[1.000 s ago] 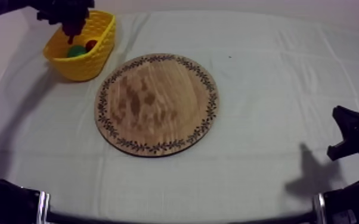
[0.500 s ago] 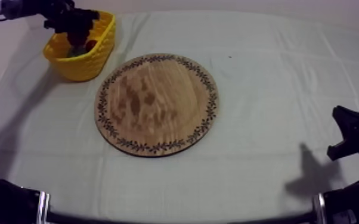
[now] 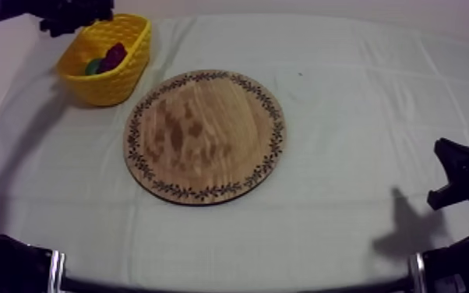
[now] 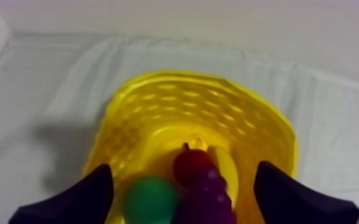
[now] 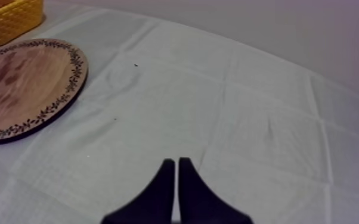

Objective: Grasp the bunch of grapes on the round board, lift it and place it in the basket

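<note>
left end effector [image 4: 183,182] spread above yellow basket [image 4: 189,78] rim, grapes [image 4: 208,194] inside.

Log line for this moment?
grapes: in yellow basket | left gripper: open, by basket | right gripper: shut, at rest

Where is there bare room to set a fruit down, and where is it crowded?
Free: the bare board; the cloth between it and the shut right hand; the cloth in front of the board. Crowded: the basket, holding grapes, a green fruit, a small red fruit and a banana, with the open left hand above it.
</note>
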You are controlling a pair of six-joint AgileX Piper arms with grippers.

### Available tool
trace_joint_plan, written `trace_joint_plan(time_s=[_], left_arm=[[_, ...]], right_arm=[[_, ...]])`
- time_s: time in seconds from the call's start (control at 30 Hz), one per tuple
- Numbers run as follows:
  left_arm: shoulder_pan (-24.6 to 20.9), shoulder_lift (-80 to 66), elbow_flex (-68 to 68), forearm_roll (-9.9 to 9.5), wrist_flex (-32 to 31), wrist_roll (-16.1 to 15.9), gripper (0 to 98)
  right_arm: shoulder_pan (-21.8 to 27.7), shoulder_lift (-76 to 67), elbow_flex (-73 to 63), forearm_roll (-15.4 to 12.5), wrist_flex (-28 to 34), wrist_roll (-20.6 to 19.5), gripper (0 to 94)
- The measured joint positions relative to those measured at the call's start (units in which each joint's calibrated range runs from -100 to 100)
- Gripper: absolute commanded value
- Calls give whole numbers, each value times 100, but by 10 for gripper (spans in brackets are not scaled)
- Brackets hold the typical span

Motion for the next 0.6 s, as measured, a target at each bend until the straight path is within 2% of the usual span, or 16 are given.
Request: trace_joint_plan(time_s=[0.2, 0.3, 0.4, 0.5, 0.6], left_arm=[[-174, -857, 230, 44, -105, 277, 411], [-302, -1383, 384, 109, -202, 378, 258], [-451, -1915, 576, 251, -311, 350, 98], [-615, -2474, 848, 392, -458, 211, 34], [-732, -3119, 1217, 523, -507, 7, 12]], right_arm=[[0, 0, 0, 0, 0, 0, 4], [0, 0, 0, 0, 0, 0, 4], [0, 0, 0, 0, 0, 0, 4], [0, 0, 0, 0, 0, 0, 4], [0, 0, 0, 0, 0, 0, 4]])
